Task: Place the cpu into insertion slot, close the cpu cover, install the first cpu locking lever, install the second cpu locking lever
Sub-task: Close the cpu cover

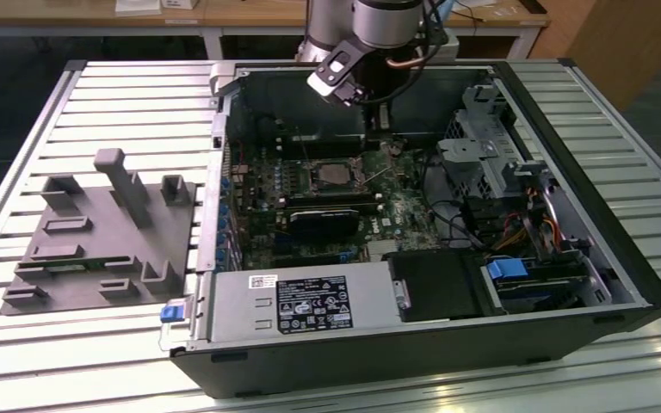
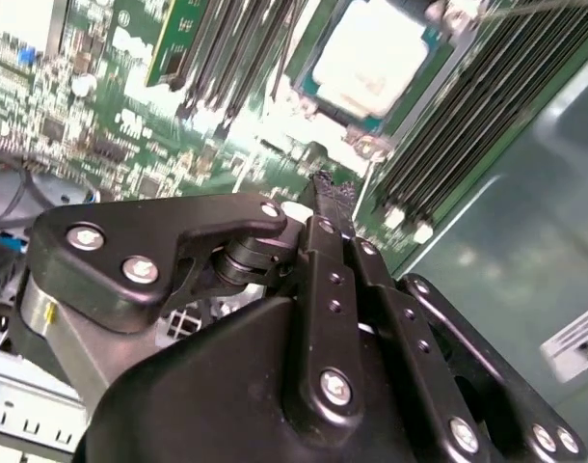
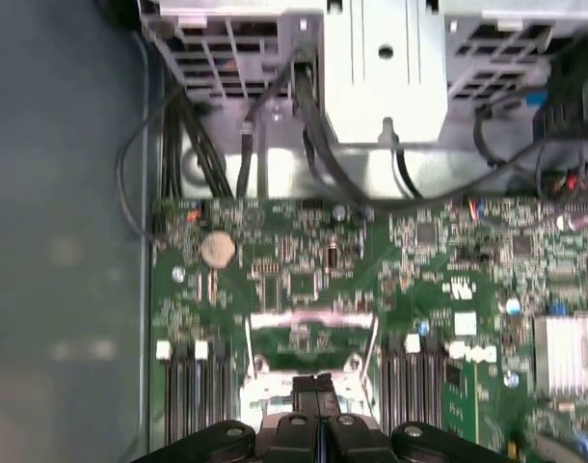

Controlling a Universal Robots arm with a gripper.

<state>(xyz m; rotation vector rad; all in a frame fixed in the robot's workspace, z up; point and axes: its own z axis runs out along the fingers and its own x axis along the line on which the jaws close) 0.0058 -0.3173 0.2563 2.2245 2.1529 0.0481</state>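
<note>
PC case [image 1: 423, 361] lies open on the table [image 1: 113, 95]. Cpu [image 1: 333, 175] sits flat in the slot [image 1: 304, 176], shiny top up. Gripper [image 1: 374, 122] hangs inside the case, low over the green board [image 3: 448, 251], just beside a corner of the slot. Its fingers [image 2: 318, 251] are pressed tight together w/ nothing between them, in both wrist views. Cover [image 3: 308, 318] looks flipped up & open, not down on the cpu. The board shows thru its square hole in the first wrist view. Grey holder [image 1: 101, 232] sits on the table at the exterior view's left, apart from the case.
</note>
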